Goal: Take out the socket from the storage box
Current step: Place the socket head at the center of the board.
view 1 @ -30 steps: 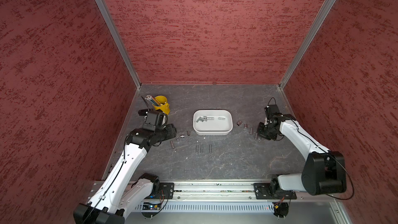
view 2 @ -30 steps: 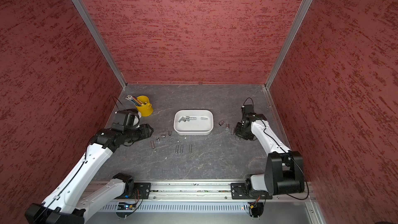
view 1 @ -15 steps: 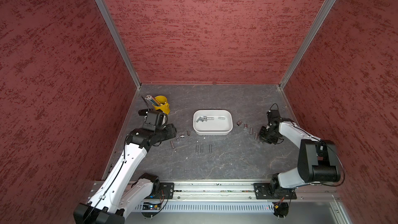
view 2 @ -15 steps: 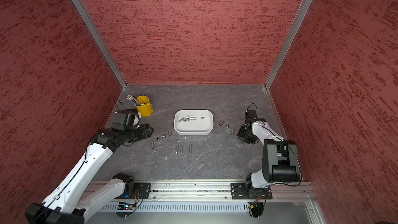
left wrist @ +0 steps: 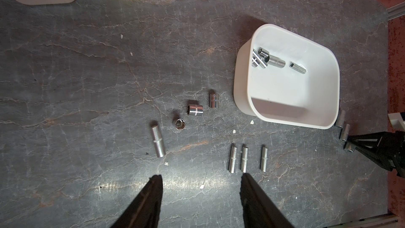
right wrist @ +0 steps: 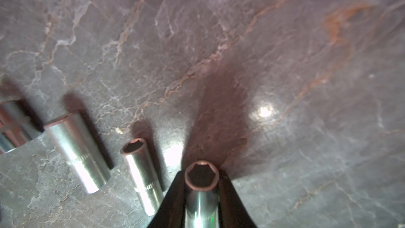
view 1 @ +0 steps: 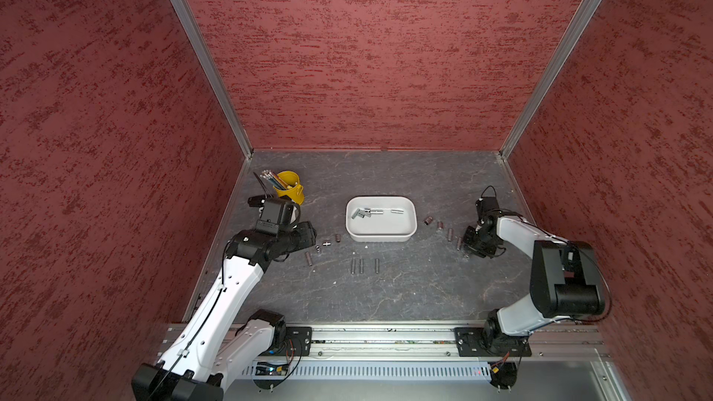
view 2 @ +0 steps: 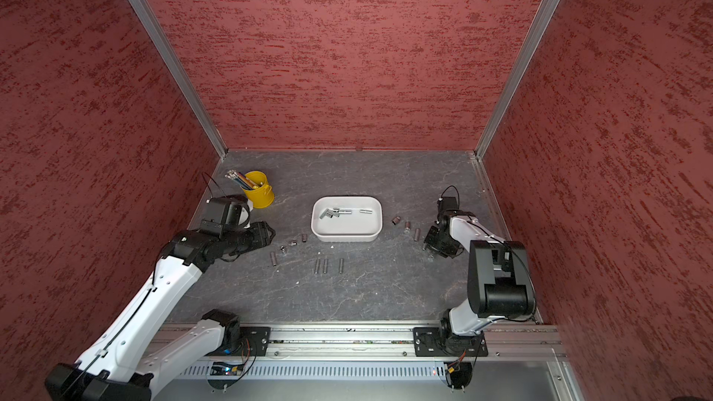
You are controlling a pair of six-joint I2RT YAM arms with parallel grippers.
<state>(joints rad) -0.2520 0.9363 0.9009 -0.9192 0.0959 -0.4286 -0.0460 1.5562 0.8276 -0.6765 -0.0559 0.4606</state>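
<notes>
Left wrist view, storage box (left wrist: 241, 84) holding several sockets (left wrist: 266, 61), left tool (left wrist: 201, 176) spread, right tool (right wrist: 201, 173) pinching a socket (right wrist: 201, 205)

White arm shells (view 1: 231, 291), black joints (view 1: 565, 283), thin cables (view 1: 490, 189)

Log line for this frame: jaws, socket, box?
left jaws: open, empty | right jaws: shut on socket, low at table | storage box: several sockets inside

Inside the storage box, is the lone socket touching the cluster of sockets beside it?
Apart. The left wrist view shows bare storage box floor between the lone socket and the cluster.
</notes>
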